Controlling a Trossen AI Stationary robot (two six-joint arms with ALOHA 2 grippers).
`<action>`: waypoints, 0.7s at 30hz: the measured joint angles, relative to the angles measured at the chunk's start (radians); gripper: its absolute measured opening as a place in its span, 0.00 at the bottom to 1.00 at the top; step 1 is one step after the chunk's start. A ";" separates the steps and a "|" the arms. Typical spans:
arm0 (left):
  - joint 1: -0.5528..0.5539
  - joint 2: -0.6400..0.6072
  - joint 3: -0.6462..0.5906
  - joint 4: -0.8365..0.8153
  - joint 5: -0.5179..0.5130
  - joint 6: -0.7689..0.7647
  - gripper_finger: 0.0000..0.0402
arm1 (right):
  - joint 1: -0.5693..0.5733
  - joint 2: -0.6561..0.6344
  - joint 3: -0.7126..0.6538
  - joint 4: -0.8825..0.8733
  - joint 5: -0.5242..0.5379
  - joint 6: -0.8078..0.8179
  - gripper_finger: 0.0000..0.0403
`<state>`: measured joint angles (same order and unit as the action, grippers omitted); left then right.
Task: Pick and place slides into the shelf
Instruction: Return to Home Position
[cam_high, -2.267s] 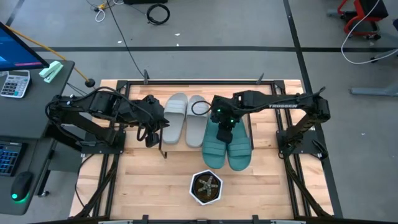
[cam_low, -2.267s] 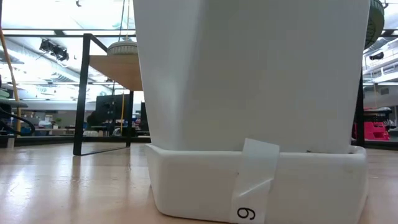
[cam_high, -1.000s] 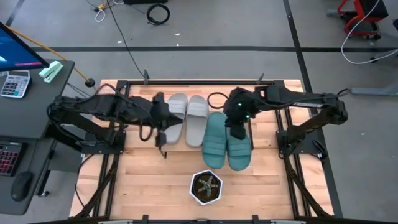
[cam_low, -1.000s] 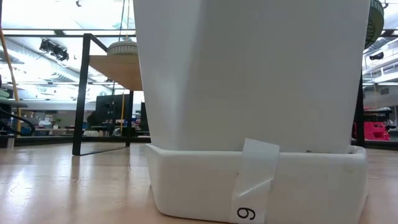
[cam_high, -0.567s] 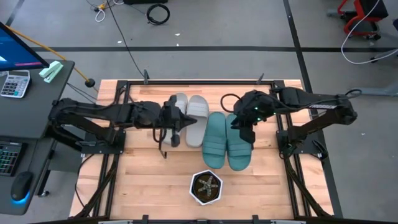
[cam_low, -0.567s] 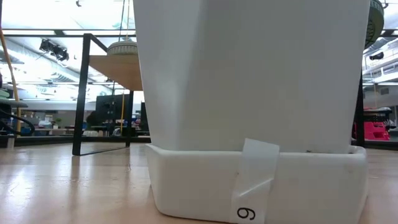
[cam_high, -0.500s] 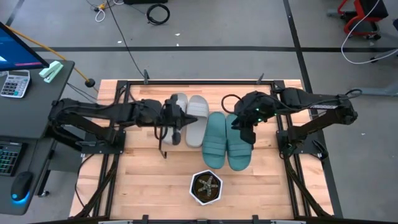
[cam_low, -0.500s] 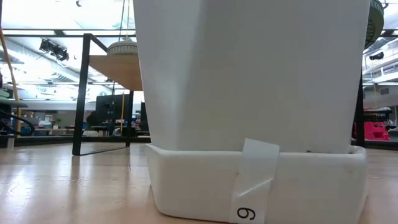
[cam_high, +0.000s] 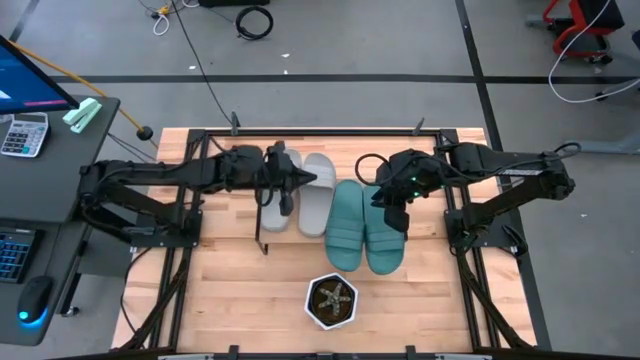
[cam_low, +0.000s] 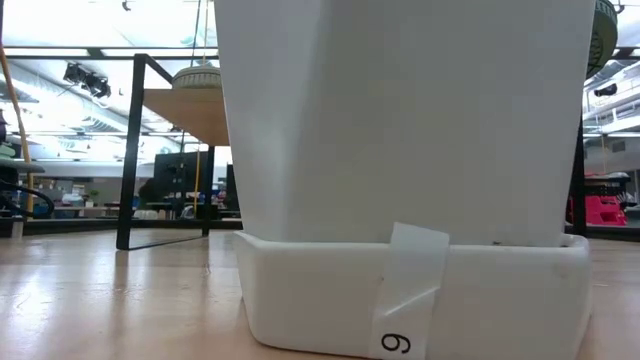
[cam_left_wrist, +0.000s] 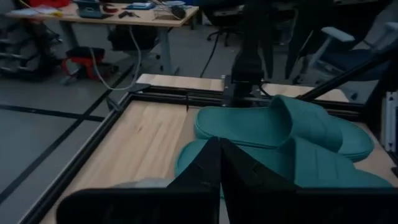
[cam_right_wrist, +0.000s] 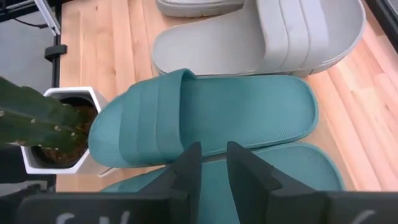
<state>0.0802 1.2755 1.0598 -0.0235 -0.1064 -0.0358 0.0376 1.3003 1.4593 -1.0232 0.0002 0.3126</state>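
Two light grey slides (cam_high: 318, 195) and two teal slides (cam_high: 345, 230) lie side by side, soles down, on the shelf's light wooden top (cam_low: 185, 112). My left gripper (cam_high: 298, 182) reaches in nearly level from the table's left, shut, over the left grey slide (cam_high: 272, 213). Its fingertips (cam_left_wrist: 219, 146) point at the teal pair (cam_left_wrist: 273, 121). My right gripper (cam_high: 390, 213) hangs slanting down over the teal slides. Its fingers (cam_right_wrist: 186, 168) are a little apart, with nothing between them. My left gripper is shut and low over the left grey slide (cam_left_wrist: 149, 183). The gripper's own body hides the underside of its fingers, so I cannot tell whether it touches the slide.
A white hexagonal pot with a plant (cam_high: 331, 300) stands near the table's front edge and fills most of the low view (cam_low: 400, 150). The shelf's black leg (cam_low: 135, 150) stands at its left end. Bare tabletop (cam_high: 220, 290) lies left and right of the pot.
My left gripper has travelled toward the table's right edge, sinking and levelling out, from beside the shelf's left end to above the left grey slide. My right gripper has risen, drawn a little toward the right edge and then held still. The slides have kept their places.
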 joint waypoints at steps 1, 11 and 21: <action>0.020 0.000 -0.006 0.006 0.029 -0.001 0.01 | 0.000 0.000 0.000 0.004 0.000 0.000 0.20; 0.123 0.000 -0.007 0.017 0.270 0.004 0.04 | -0.005 0.005 0.000 0.048 0.009 -0.035 0.20; 0.141 0.000 -0.007 0.324 0.395 -0.030 0.03 | -0.042 0.002 0.000 0.052 0.079 -0.044 0.20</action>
<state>0.2216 1.2755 1.0527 0.3001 0.2890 -0.0656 -0.0041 1.3025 1.4593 -0.9707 0.0788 0.2687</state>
